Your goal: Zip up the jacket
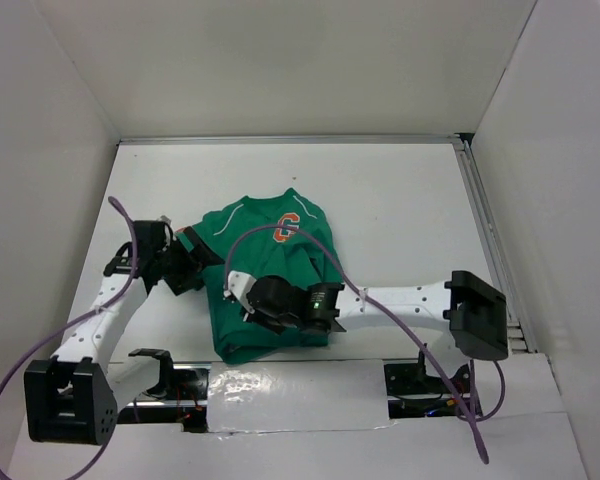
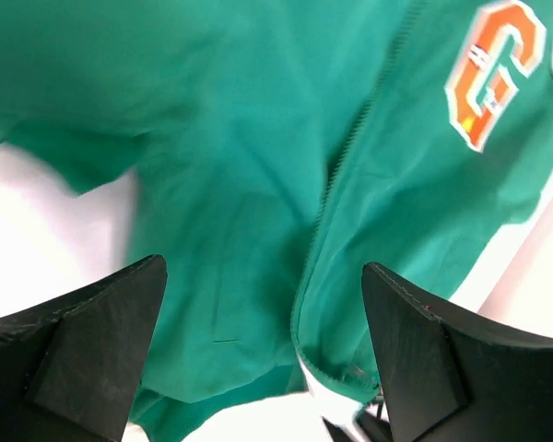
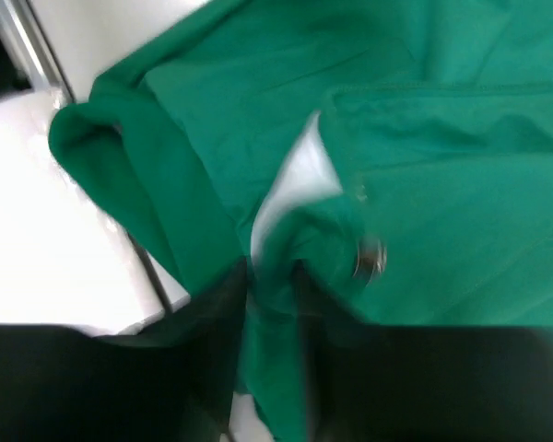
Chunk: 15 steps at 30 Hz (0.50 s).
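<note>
Two arms reach in over a white worktop (image 1: pixel 400 210), and between them lies the green jacket (image 1: pixel 270 255), rumpled, front side up, a little left of the middle. Its collar end points to the far wall and its hem lies toward the arm bases.

From overhead, the left hand sits at the jacket's left edge and the right hand is over the lower front, near the hem.

Seen from the left wrist, the left hand (image 2: pixel 263 272) has its fingers (image 2: pixel 101 341) spread wide apart with nothing between them but the cloth below. Whether they touch the cloth cannot be told. The zip (image 2: pixel 346 157) runs down the middle of that view, and the orange letter G (image 2: pixel 493 74) is on the chest panel to its right. Near the hem the two front edges part slightly.

The right wrist view is blurred. The right hand (image 3: pixel 270 272) has its fingers (image 3: pixel 212 322) drawn close together, slightly apart and opening, with no cloth pinched between them. Just beside the fingers, a small metal piece (image 3: pixel 370 259) shows on the fabric; what it is cannot be made out. Above the fingers the front edges stand apart around a pale gap.
</note>
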Each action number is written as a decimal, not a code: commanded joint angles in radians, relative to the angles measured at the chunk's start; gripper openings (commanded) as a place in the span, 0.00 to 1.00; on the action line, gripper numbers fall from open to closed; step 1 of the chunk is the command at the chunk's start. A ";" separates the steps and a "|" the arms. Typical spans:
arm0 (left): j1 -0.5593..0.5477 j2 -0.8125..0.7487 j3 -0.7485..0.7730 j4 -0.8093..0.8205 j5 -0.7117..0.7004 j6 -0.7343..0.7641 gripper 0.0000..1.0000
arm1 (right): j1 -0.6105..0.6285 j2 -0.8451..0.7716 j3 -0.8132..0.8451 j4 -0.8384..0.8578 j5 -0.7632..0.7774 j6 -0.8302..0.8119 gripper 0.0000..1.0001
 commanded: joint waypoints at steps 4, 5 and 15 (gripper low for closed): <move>0.031 -0.035 -0.021 -0.013 0.040 0.025 0.99 | -0.033 -0.194 -0.049 0.139 -0.047 0.085 0.94; 0.025 -0.027 -0.022 0.013 0.051 0.034 0.99 | -0.050 -0.223 -0.063 0.130 -0.067 0.124 0.98; -0.165 0.160 0.016 0.119 0.064 0.054 0.99 | -0.539 -0.638 -0.400 -0.006 -0.109 0.524 1.00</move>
